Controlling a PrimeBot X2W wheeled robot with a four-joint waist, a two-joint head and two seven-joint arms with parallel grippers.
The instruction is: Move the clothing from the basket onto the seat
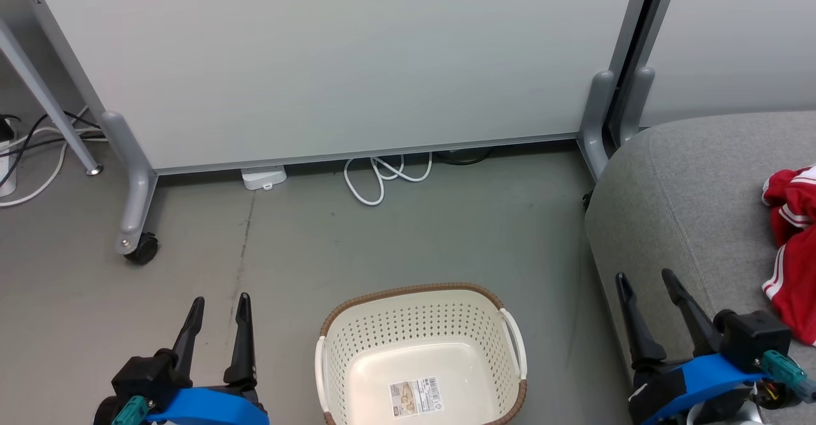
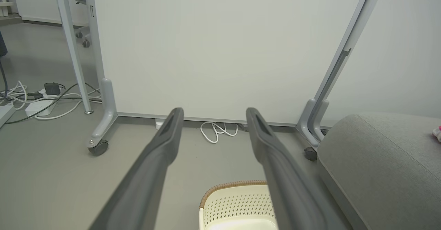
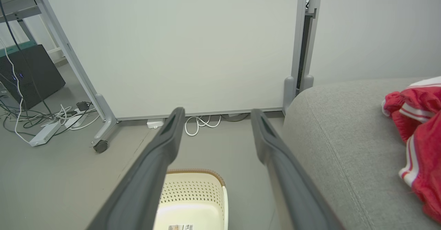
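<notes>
Head view: the left gripper (image 1: 220,299) sits at the lower left over the grey floor (image 1: 395,240), its two dark fingers (image 1: 241,342) spread apart with nothing between them. The right gripper (image 1: 644,276) sits at the lower right, over the left edge of the seat (image 1: 676,189), jaws likewise spread and gripping nothing. The basket (image 1: 414,320) stands on the floor between the two grippers, touching neither, with a paper label (image 1: 415,396) on its inner bottom. The clothing (image 1: 794,246), red with white stripes, lies crumpled on the seat at the right edge, well apart from the basket. A white panel (image 1: 331,62) on a caster (image 1: 141,248) stands behind, and a white cable (image 1: 382,180) is looped at its foot.

Left wrist view: the left gripper (image 2: 214,111) points at the panel (image 2: 220,47), jaws wide. The basket (image 2: 237,202) lies low between the fingers, partly behind the right one. The seat (image 2: 379,154) is at the right, with a small scrap of the clothing (image 2: 437,132) at the far edge. A power strip (image 2: 38,106) lies on the floor at the left.

Right wrist view: the right gripper (image 3: 217,110) is also spread wide. The basket (image 3: 193,192) is below, between the fingers. The clothing (image 3: 417,126) rests on the seat (image 3: 327,137) at the right
</notes>
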